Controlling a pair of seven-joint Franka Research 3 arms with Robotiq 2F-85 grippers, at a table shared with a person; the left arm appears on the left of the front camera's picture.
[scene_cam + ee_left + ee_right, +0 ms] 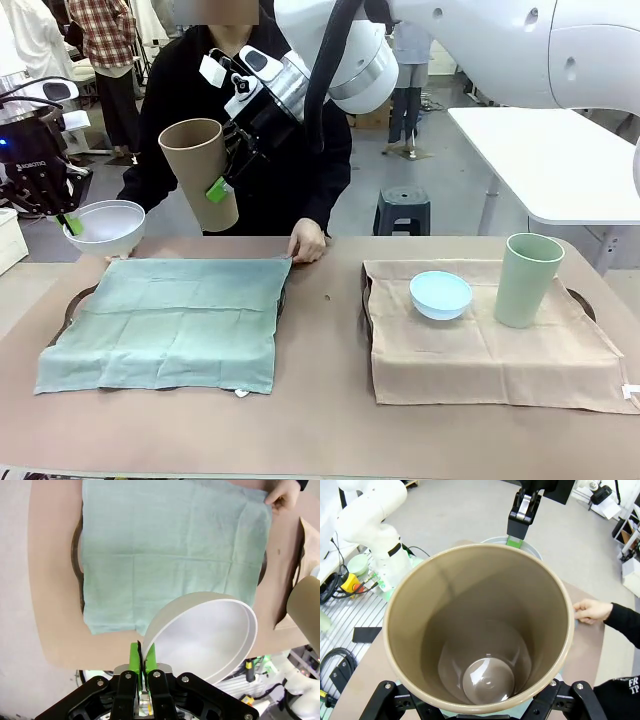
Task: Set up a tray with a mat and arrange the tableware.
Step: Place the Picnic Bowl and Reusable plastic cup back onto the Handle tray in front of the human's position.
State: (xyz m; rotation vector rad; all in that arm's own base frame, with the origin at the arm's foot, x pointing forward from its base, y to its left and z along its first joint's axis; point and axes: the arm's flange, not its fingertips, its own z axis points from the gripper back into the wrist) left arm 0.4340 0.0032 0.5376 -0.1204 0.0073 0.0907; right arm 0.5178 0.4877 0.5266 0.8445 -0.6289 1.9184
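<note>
Aloft: white bowl (106, 226) pinched in left hand (70, 224), tan cup (200, 170) in right hand (222, 186).

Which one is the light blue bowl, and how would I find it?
Start at the tan cloth mat on the right half of the table. The small round light blue bowl sits near its back left corner, beside the tall pale green cup. It is low, wide and resting down, unlike the white bowl held up in the air.

Bright, even indoor light, seemingly from overhead; soft shadows only. Glossy glare inside the tan-brown cup (487, 680). Sharp centrally, wide-angle bending at wrist-view edges.
</note>
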